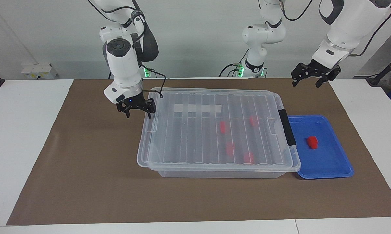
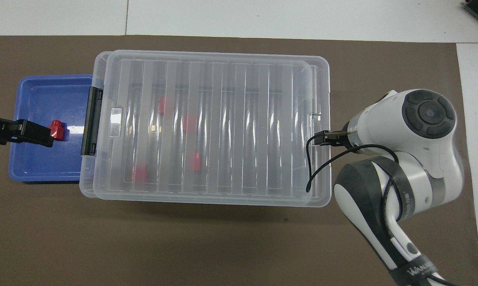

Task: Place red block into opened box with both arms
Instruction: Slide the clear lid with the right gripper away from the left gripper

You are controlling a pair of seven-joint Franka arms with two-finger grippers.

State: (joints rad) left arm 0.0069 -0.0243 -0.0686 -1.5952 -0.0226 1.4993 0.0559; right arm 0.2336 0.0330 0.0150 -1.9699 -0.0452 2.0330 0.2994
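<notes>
Clear plastic, the box (image 1: 215, 136) had its lid (image 1: 211, 130) slid toward the right arm by the right end effector (image 1: 136, 108), its fingers spread wide. The red block (image 1: 312, 142) lay in the blue tray (image 1: 332, 165); the left end effector (image 1: 314, 76) hung wide open, waiting above the worktop (image 1: 85, 195). Next, I judged, the lid needed sliding clear.

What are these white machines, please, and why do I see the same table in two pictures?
They are two robot arms, each ending in a black gripper. One picture looks at them from across the table; the other looks down from above their own end.

On the brown mat stands a clear box with a ribbed lid; four red blocks lie inside. Beside it, toward the left arm's end, a blue tray holds one more red block.

The right gripper is open at the lid's end edge, which looks slid outward there; I cannot tell whether it touches. The left gripper is open, holds nothing and waits high above the mat.
</notes>
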